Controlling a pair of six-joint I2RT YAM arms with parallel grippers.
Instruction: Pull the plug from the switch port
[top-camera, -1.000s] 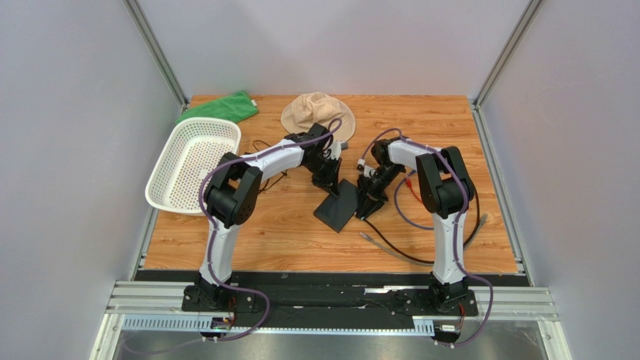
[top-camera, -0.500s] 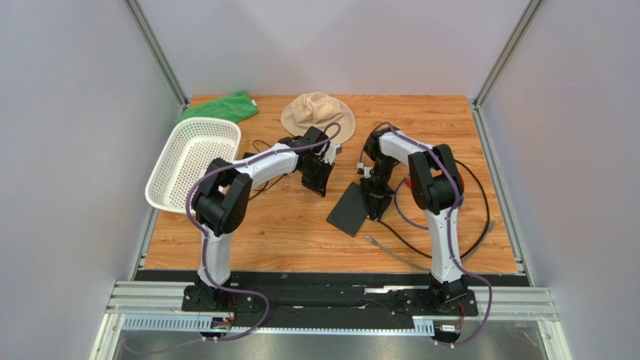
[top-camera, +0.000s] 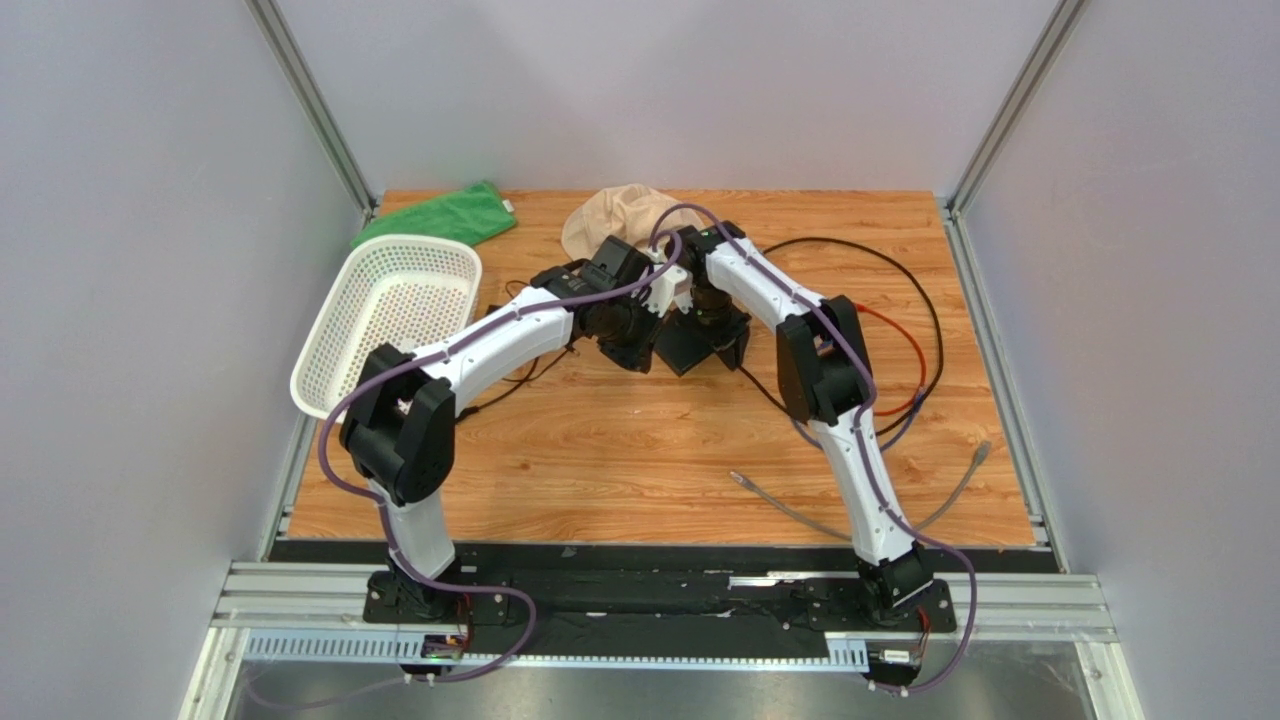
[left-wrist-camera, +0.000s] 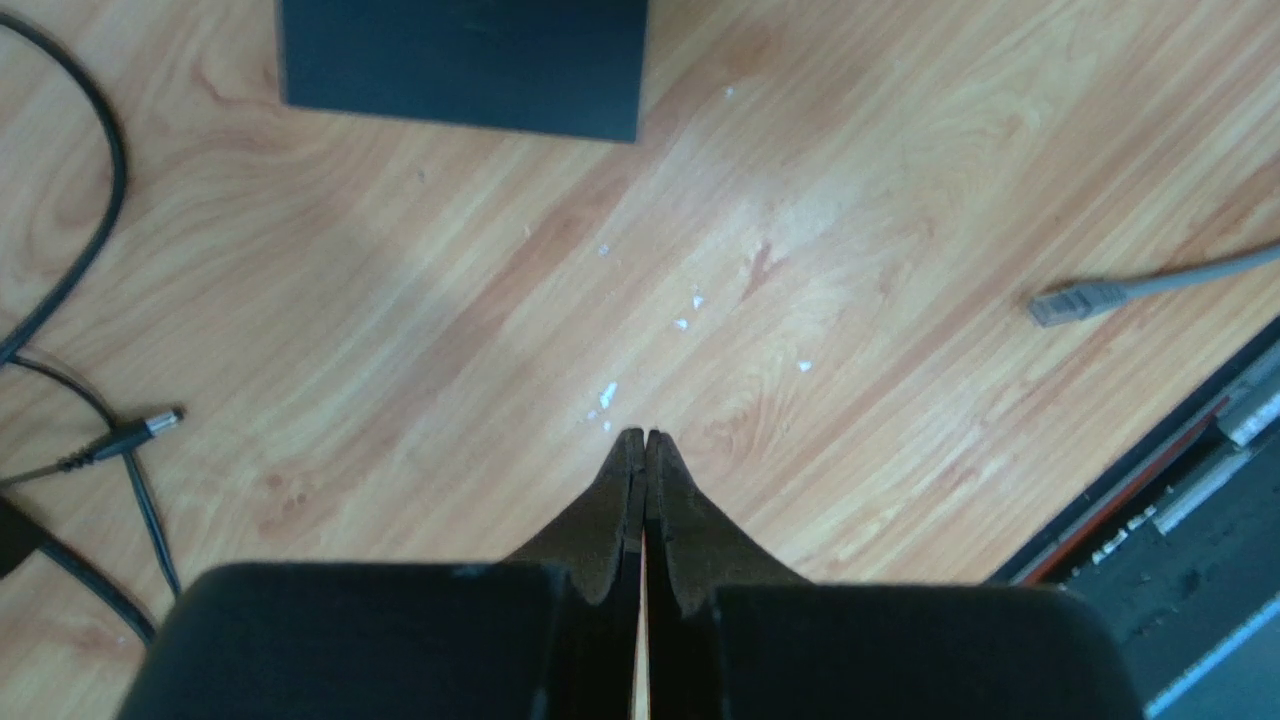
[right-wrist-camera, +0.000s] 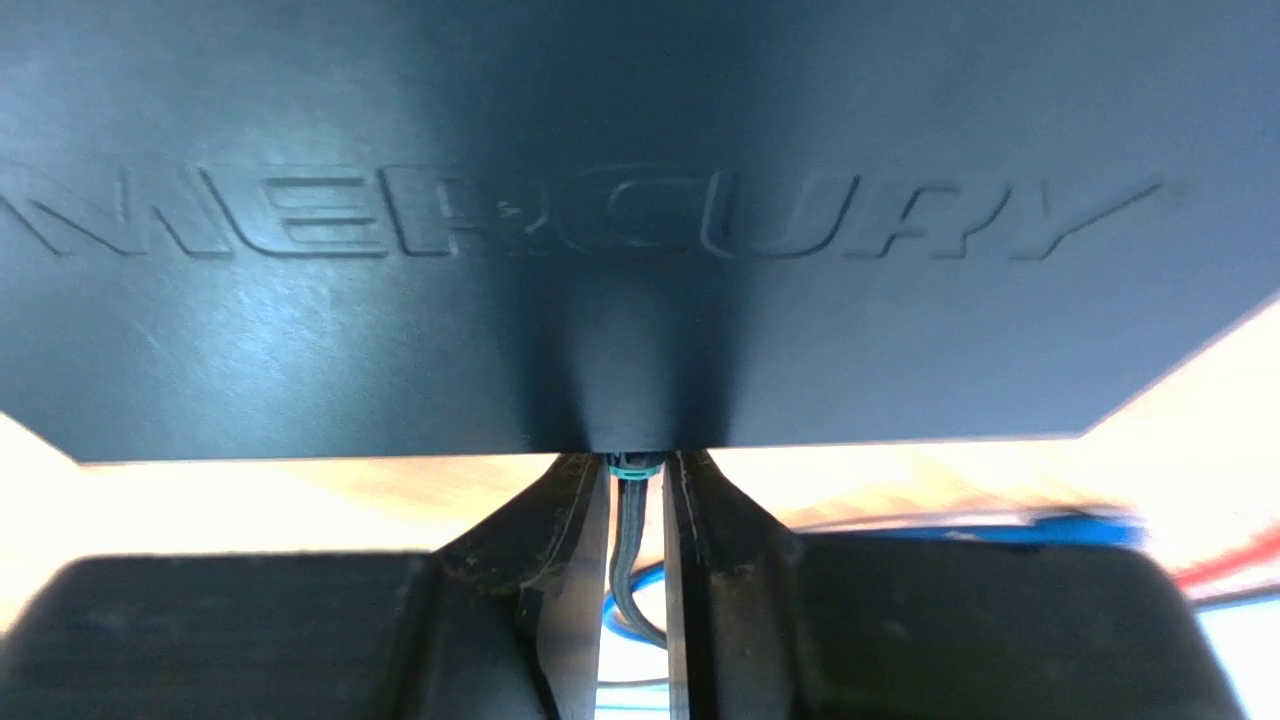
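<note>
The switch is a flat black box lying mid-table between the two arms. In the right wrist view its lid, stamped MERCURY, fills the top. A plug with a teal collar sits in the port at the switch's near edge, its dark cable running back between the fingers. My right gripper is shut on that plug, tips against the switch edge. My left gripper is shut on nothing, hovering over bare wood, with the switch's corner ahead of it.
A white basket, a green cloth and a beige hat lie at the back left. Black and orange cables loop to the right. A loose grey network cable lies near the front; a barrel plug lies left.
My right gripper has swung back, dragging the switch and the cables with it. My left gripper has come off the switch and stays shut.
</note>
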